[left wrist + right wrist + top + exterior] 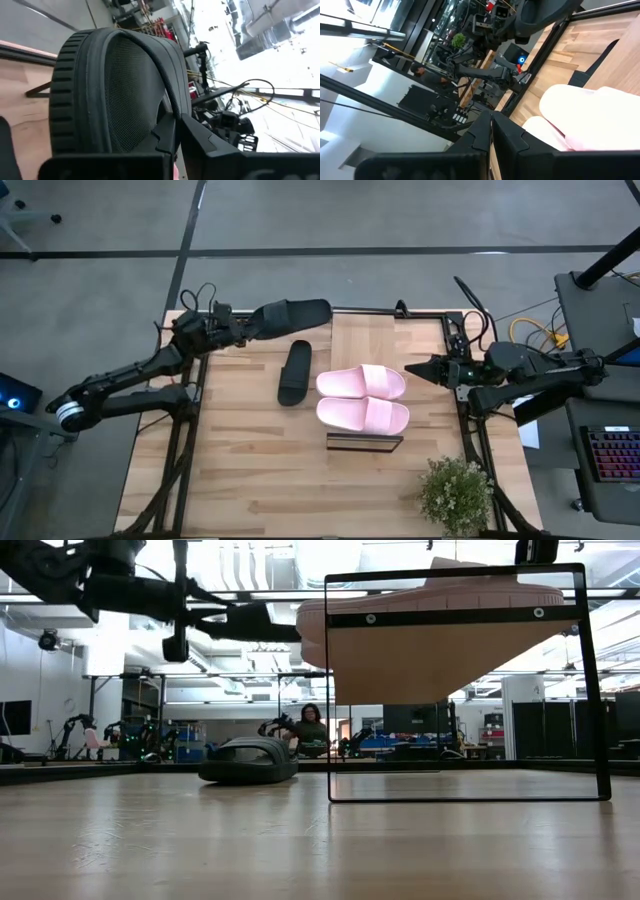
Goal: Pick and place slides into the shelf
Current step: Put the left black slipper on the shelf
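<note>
Left gripper (262,322): jaws clamped on raised black rubber slide (292,313), toe end.
Handling: looks light, flexible; grip its edge.
Right gripper (412,368): jaws together, empty.

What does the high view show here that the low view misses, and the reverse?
Only the high view: a small potted plant, and the right gripper shut, empty, beside the pink slides. Only the low view: a person seated beyond. Both: pale pink slide sandals on the shelf, the shelf's thin black metal frame, one black slide sandal on the table, another held aloft by the left gripper.
</note>
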### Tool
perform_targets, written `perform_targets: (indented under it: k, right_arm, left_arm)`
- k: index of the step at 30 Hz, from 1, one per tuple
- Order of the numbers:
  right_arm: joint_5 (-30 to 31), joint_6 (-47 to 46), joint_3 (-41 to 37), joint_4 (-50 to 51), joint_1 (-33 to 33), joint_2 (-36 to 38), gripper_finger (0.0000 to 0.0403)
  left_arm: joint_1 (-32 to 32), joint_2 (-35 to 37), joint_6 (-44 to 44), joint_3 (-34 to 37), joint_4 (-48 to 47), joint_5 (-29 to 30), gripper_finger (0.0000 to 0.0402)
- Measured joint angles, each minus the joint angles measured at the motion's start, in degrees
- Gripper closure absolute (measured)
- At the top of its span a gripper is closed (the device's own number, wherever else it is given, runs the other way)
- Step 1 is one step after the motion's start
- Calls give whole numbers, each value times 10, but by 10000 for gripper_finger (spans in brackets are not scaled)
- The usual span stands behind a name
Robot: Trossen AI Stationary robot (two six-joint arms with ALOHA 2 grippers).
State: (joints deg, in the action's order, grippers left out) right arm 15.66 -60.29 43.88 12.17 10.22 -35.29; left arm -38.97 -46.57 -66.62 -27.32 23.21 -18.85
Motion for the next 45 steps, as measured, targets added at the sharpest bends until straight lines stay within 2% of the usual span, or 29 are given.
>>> perform_targets:
  k: [9,15,23,32,45]
  right_arm:
    - [9,-6,0,-1,0,-4,394]
    - [9,-8,0,-5,0,-4,394]
    - [9,-2,0,-9,0,-4,394]
    - [10,29,0,-44,0,1,394]
    - [15,47,0,-39,0,58,394]
  left_arm:
    - [0,-22,-1,-19,-3,-71,402]
    - [0,-41,-4,-34,-2,-93,402]
    - [4,-83,0,-82,-1,-94,402]
    - [27,-162,16,-140,0,-94,401]
    - [67,-272,21,-215,29,-94,401]
